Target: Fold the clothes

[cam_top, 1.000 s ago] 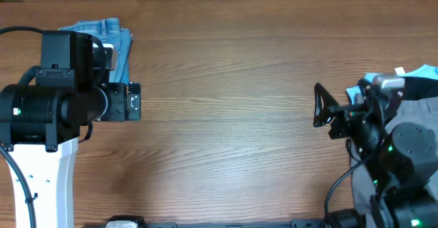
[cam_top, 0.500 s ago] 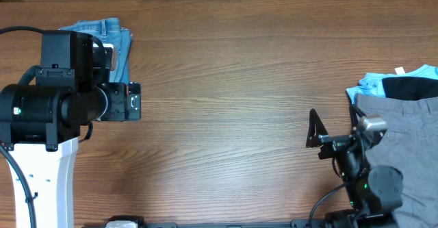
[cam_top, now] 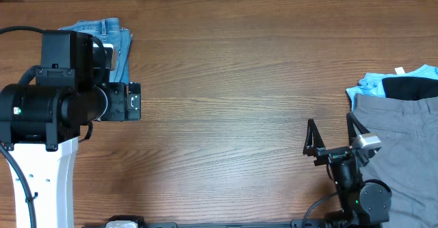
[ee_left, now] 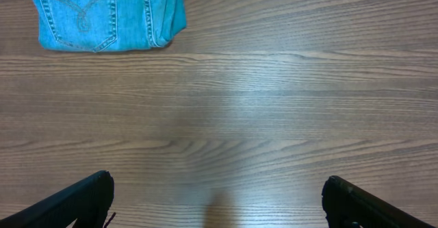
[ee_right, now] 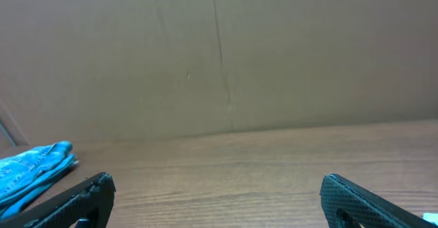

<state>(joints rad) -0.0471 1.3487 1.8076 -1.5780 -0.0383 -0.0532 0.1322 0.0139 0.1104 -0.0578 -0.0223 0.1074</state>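
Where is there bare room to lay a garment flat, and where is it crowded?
Free: the bare middle of the table, between the folded jeans far left and the grey trousers at right. Crowded: the right edge, where trousers, black garment and pale-blue garment pile beside the open right gripper; the left arm overhangs the left side.

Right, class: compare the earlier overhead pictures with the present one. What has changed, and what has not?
The right gripper, open and empty, drew back from above the grey trousers toward the near edge of the table, uncovering them. Nothing was grasped or released. The left gripper and the folded jeans stayed put.
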